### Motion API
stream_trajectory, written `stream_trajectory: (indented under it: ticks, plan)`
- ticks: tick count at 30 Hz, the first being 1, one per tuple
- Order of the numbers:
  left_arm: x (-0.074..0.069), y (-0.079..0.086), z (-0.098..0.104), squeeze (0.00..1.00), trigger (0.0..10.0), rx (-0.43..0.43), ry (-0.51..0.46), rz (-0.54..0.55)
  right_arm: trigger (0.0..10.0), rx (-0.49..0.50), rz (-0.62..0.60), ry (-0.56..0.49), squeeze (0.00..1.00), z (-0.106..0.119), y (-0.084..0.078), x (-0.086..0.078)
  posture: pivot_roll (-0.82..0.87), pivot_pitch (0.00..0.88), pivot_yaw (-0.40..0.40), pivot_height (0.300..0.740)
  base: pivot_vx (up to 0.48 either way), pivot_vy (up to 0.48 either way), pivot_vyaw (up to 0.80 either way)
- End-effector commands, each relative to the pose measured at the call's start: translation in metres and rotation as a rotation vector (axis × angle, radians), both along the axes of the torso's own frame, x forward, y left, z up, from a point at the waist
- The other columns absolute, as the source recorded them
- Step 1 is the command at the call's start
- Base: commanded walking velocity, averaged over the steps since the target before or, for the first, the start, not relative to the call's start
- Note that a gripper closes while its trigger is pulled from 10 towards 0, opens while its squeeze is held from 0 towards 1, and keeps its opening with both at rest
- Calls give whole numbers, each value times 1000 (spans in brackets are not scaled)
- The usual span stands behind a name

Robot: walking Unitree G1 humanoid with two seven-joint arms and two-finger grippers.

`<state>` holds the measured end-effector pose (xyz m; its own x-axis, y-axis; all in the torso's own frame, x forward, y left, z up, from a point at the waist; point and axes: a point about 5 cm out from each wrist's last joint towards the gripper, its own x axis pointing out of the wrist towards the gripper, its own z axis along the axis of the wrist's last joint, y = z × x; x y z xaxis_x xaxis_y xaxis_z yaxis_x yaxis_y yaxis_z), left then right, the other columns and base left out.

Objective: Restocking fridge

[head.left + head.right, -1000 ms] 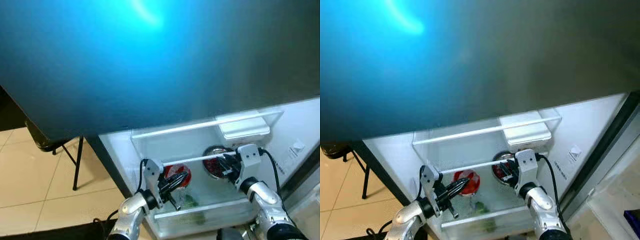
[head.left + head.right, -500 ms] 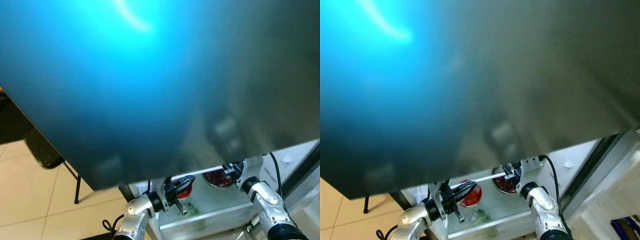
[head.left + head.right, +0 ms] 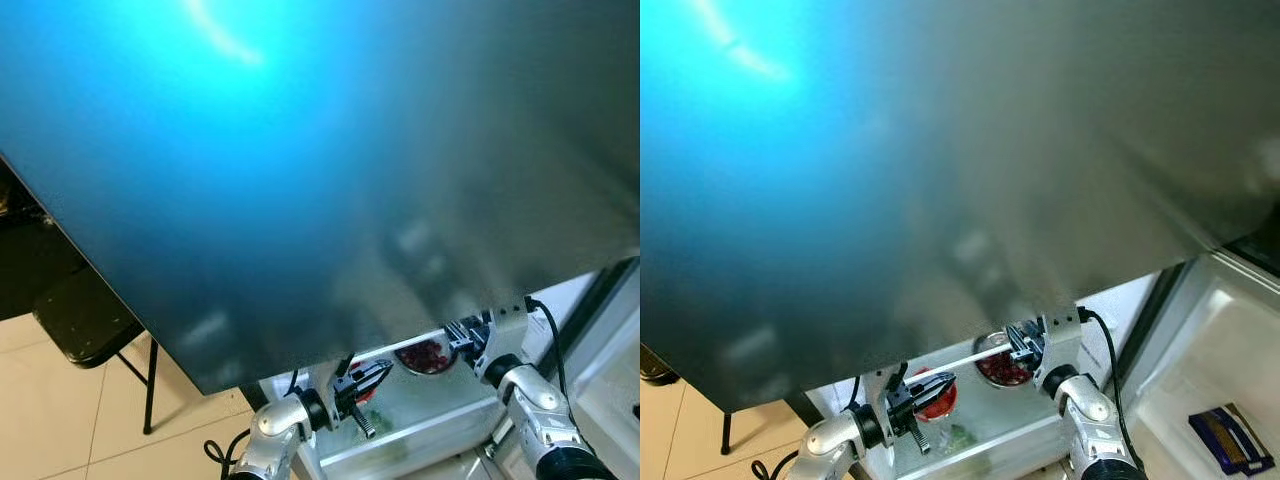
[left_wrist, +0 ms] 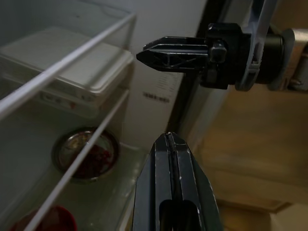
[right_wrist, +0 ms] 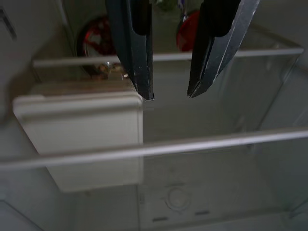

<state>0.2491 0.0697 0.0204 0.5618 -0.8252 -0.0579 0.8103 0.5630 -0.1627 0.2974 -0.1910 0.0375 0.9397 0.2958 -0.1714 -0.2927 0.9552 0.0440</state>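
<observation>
L gripper (image 3: 368, 378) low in head views, at front of the open fridge interior (image 3: 970, 440), jaws closed, nothing held. Left wrist view: its own finger (image 4: 173, 187) in the foreground, jaws closed.

R gripper (image 3: 462, 338) a bit further in and to the right, near the white shelf rail (image 3: 960, 362), just beside the metal bowl (image 3: 425, 354). Right wrist view: fingers (image 5: 131, 43) spread moderately wide, empty, pointing over the white lidded container (image 5: 79, 132) on an upper shelf.

Red item (image 3: 928, 395) sits on the lower shelf just behind L gripper; can't tell exactly what it is. Green item (image 3: 960, 436) below it, blurry. Metal bowl w/ dark red contents sits on the same shelf, right of the red item, touching nothing else.

White container on the shelf above the bowl, per wrist views (image 4: 72, 67).

Further out: large dark glossy fridge door (image 3: 320, 170) w/ blue glare spans the top of both head views. Black folding chair (image 3: 90, 320) on tile floor (image 3: 70, 420) at left. At far right, a door bin (image 3: 1215, 385) w/ a dark blue package (image 3: 1230, 440).
</observation>
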Motion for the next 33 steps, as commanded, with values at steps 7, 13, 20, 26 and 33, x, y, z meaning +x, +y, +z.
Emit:
stream_trajectory:
  ticks: [7,13,20,26,33]
  plan:
    - [-17,12,-24,0,10000,123,71,-22,10000,7,-8,78,0,-19,0,-13,-73,0,76,740,0,0,0]
    - [-24,15,-33,0,10000,162,104,-34,10000,7,-20,128,0,-30,-4,-22,-73,0,76,740,0,0,0]
    - [-36,25,-54,0,10000,293,177,-3,10000,-6,-82,242,0,-51,-11,-39,-74,0,73,740,0,0,0]
    - [-50,36,-69,0,10000,336,278,16,10000,-86,-225,462,0,-86,-27,-78,-68,0,64,740,0,0,0]
    - [-61,46,-81,0,10000,360,388,48,10000,-125,-253,585,0,-106,-30,-108,-67,0,57,740,0,0,0]
